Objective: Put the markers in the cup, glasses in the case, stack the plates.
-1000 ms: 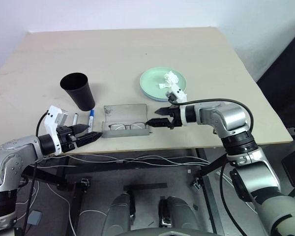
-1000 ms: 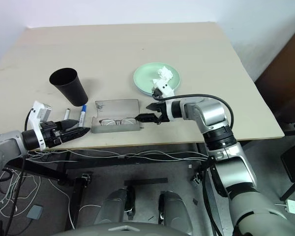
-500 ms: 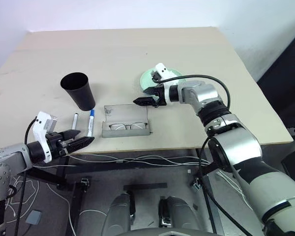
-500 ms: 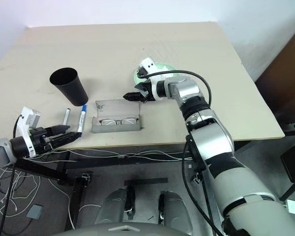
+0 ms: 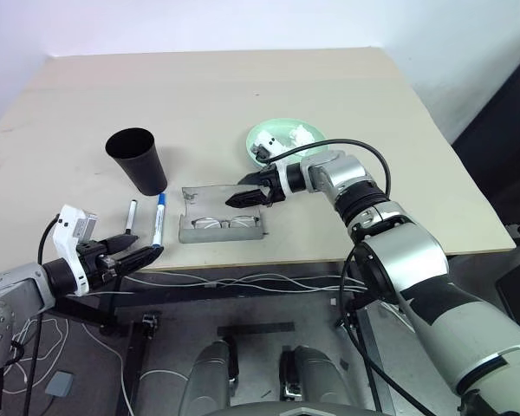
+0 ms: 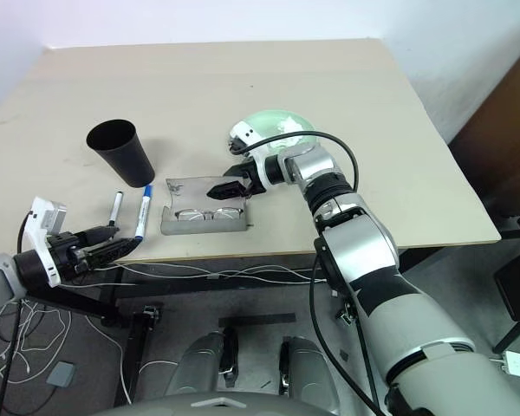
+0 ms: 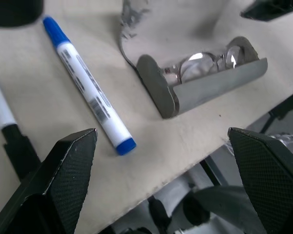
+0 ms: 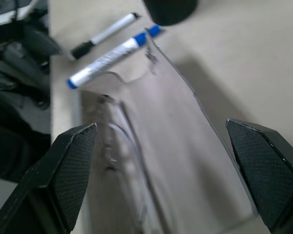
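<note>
**Right gripper swings over the open case**

The right gripper has moved from the case's right end, past the plates, and now hovers over the raised lid of the case, jaws spread wide and empty. The glasses lie inside the case, whose lid stands open toward 12 o'clock. The left gripper has drawn back toward 7 o'clock and hangs just off the desk's near edge, jaws apart, holding nothing.

The blue-capped marker lies flat at 9 o'clock of the case, and the black-capped marker lies just beyond it, further toward 9 o'clock; neither has shifted. The cup stands upright at 11 o'clock of the markers, mouth open. The plates sit stacked at 1 o'clock of the case, mint green on top, with the crumpled tissue resting on them, partly hidden behind the right arm.
</note>
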You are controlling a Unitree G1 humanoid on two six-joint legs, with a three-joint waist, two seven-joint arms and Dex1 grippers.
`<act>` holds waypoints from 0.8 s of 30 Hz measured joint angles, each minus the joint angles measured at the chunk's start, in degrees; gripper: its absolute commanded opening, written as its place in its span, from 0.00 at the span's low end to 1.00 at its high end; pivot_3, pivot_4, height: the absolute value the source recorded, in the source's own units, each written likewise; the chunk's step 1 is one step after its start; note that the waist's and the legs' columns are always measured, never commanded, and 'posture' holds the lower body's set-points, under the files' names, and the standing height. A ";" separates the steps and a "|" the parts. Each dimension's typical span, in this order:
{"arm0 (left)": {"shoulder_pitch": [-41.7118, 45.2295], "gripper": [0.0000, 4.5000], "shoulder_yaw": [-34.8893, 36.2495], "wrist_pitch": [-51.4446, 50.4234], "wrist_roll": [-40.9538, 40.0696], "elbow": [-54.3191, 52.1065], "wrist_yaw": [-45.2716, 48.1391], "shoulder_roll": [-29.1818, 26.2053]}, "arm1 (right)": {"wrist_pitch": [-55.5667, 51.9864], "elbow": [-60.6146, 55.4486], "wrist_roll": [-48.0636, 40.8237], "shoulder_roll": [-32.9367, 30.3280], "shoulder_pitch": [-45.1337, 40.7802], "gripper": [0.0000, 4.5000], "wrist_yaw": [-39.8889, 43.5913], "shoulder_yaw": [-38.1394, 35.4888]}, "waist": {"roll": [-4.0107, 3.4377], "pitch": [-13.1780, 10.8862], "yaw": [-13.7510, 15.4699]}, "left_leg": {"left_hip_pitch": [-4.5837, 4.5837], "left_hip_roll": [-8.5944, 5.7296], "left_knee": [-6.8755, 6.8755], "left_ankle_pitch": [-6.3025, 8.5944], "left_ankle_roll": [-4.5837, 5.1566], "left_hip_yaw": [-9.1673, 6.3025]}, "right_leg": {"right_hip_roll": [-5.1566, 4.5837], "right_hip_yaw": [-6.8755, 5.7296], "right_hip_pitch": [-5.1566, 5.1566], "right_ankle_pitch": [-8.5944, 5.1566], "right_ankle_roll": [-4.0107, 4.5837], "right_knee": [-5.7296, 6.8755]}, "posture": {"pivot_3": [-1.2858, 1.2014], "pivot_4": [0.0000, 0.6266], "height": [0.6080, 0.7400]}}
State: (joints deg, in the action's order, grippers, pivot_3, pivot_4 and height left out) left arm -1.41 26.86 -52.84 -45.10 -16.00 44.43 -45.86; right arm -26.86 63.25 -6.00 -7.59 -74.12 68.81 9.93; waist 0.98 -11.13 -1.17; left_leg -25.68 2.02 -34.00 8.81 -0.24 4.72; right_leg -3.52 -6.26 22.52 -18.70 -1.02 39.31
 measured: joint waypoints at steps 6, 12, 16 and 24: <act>0.14 1.00 -0.01 0.95 -0.02 0.15 -0.64 -0.02 | -7.60 -14.06 -0.91 -0.54 6.92 0.99 2.85 0.96 | 0.00 0.00 0.00 | 0.00 0.00 0.01 0.01 0.00 0.00 | -0.01 0.00 0.00 0.00 0.00 -0.01 | 0.52 0.24 1.00; 0.46 1.00 -0.10 1.19 -0.04 0.34 -0.60 -0.03 | -17.00 -30.51 -2.95 -1.09 14.59 0.99 3.36 3.83 | 0.00 0.00 -0.04 | 0.00 0.00 0.01 0.03 -0.03 -0.01 | -0.02 0.01 0.03 0.00 0.00 0.00 | 0.52 0.24 1.00; 0.69 1.00 -0.09 1.20 -0.05 0.39 -0.63 -0.05 | -20.24 -35.31 -4.17 -1.24 16.54 0.99 2.51 5.21 | 0.00 0.00 0.01 | 0.00 0.00 0.01 0.04 -0.05 -0.01 | -0.02 0.01 0.04 0.01 0.01 0.01 | 0.52 0.24 1.00; 0.62 1.00 0.98 1.93 -0.10 0.54 -1.21 0.04 | -18.50 -35.76 -8.07 -2.40 14.13 0.99 -0.67 0.32 | 0.00 0.00 0.05 | 0.00 0.00 0.00 0.03 -0.05 0.00 | -0.02 0.00 0.04 0.01 0.02 0.00 | 0.52 0.24 1.00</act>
State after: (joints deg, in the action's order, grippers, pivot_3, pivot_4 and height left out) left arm -0.79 27.84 -50.91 -45.20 -15.47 43.23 -45.82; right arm -45.36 27.49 -14.07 -9.98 -59.99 68.13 10.25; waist 0.98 -11.13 -1.12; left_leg -25.69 2.02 -34.00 8.85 -0.28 4.71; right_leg -3.54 -6.26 22.56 -18.70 -1.00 39.31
